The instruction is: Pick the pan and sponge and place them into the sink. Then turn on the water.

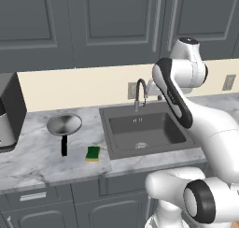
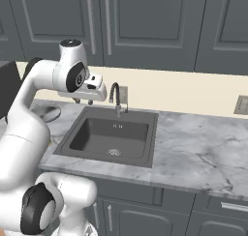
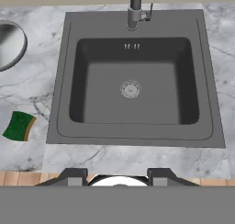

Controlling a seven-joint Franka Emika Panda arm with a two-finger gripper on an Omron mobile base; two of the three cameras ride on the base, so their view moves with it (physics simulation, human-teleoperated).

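Left of the sink (image 1: 179, 137): pan (image 1: 64, 124), sponge (image 1: 93, 153); appliance (image 1: 9, 111) beyond.

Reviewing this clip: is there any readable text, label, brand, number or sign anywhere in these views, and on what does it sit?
None: no readable text on the cabinets, counter, sink, faucet, pan, sponge or arm.
Three small pale marks on the sink's rear inner wall are too small to read as characters.

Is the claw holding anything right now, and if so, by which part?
Nothing is held. The claw hangs open above the sink; the pan and sponge lie on the counter to the left.
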